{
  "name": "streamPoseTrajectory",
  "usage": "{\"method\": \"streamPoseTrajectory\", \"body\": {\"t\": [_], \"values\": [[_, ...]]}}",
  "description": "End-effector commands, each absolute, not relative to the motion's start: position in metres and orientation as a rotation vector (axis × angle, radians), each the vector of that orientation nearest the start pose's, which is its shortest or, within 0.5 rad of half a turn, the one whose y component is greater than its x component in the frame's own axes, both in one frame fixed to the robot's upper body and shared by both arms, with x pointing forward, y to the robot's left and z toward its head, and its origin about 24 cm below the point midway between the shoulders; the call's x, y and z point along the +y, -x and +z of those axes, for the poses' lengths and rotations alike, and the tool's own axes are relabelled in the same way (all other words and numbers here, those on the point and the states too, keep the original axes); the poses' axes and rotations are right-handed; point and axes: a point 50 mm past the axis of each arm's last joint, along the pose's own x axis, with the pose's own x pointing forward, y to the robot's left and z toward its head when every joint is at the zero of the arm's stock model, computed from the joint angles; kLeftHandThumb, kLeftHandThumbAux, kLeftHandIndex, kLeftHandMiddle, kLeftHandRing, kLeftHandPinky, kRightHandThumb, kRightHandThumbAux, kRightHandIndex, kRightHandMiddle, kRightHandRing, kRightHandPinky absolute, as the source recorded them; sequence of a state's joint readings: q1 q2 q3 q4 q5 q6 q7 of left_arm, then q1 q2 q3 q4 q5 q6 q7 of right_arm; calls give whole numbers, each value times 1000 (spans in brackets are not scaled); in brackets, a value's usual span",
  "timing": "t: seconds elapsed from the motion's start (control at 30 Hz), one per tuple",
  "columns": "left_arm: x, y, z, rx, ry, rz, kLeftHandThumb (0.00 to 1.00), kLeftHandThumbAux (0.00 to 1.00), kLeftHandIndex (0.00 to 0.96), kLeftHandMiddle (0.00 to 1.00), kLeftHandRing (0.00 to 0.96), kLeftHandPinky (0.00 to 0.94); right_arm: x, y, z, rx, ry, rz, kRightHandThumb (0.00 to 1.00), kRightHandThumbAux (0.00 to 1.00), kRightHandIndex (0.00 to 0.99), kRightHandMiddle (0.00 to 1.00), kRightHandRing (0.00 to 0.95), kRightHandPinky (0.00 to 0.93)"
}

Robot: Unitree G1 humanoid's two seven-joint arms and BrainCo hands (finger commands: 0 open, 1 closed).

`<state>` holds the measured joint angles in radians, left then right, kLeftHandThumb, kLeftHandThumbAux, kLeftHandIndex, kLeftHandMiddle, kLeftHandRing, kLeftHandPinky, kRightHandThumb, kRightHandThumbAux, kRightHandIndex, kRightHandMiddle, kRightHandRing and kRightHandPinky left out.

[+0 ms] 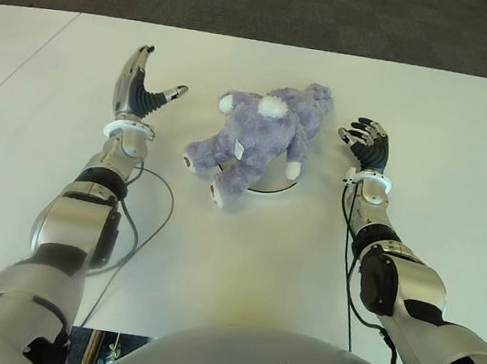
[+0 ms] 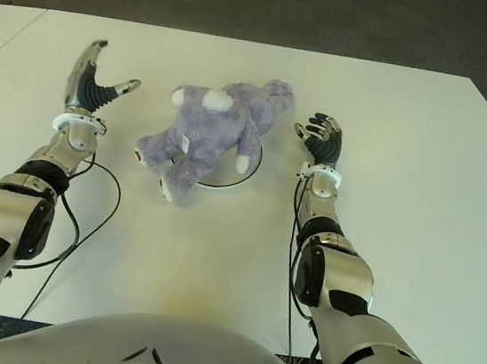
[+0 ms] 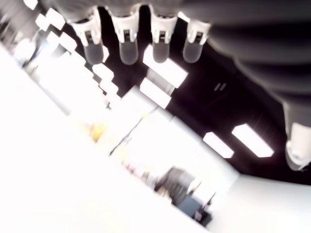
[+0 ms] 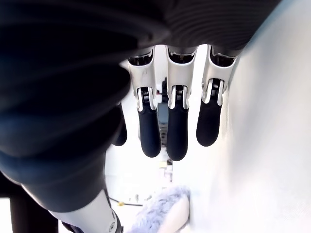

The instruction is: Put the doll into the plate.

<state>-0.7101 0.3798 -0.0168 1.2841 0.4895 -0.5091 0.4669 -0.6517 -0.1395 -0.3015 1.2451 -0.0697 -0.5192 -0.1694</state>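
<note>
The doll was seen sprawled across the plate (partly overhanging), flanked by the empty, spread-fingered left hand and right hand.

White table, dark carpet

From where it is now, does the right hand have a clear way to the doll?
Probably yes. The right hand is open beside the doll, which lies over the plate; only bare table shows between them.

The silver-and-black left hand reached toward twelve o'clock, fingers spread; the black-fingered right hand hung loosely open, empty.
</note>
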Motion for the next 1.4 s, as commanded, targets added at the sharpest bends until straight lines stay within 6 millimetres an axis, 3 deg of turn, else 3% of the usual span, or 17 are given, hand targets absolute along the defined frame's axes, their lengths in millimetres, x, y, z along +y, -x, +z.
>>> {"method": "streamPoseTrajectory", "body": {"t": [0.03, 0.47, 0.67, 0.83, 1.1, 1.2, 1.4], "values": [[223, -354, 32, 110, -673, 144, 0, 485, 0, 31, 17, 0, -188, -267, -78, 483, 2, -294, 235, 884, 280, 336, 341, 326], [205, -340, -3, 309, -573, -5, 0, 491, 4, 16, 7, 0, -189, -266, -79, 486, 19, -295, 229, 889, 277, 333, 341, 334], [211, -331, -15, 369, -561, -21, 0, 429, 16, 28, 14, 10, -189, -266, -78, 480, 24, -293, 226, 899, 277, 331, 342, 340], [215, -320, -27, 408, -429, 25, 0, 415, 24, 23, 7, 13, -190, -266, -78, 477, 21, -297, 220, 907, 282, 331, 341, 335], [203, -291, -56, 426, -202, 118, 0, 448, 28, 37, 29, 45, -191, -266, -78, 477, 0, -303, 222, 910, 285, 334, 342, 330], [192, -271, -73, 455, -116, 198, 0, 481, 54, 72, 67, 89, -192, -265, -78, 472, -9, -305, 226, 914, 287, 333, 340, 331], [181, -251, -88, 477, -53, 263, 0, 510, 85, 109, 111, 123, -195, -265, -78, 470, -6, -311, 251, 912, 289, 334, 343, 336]]}}
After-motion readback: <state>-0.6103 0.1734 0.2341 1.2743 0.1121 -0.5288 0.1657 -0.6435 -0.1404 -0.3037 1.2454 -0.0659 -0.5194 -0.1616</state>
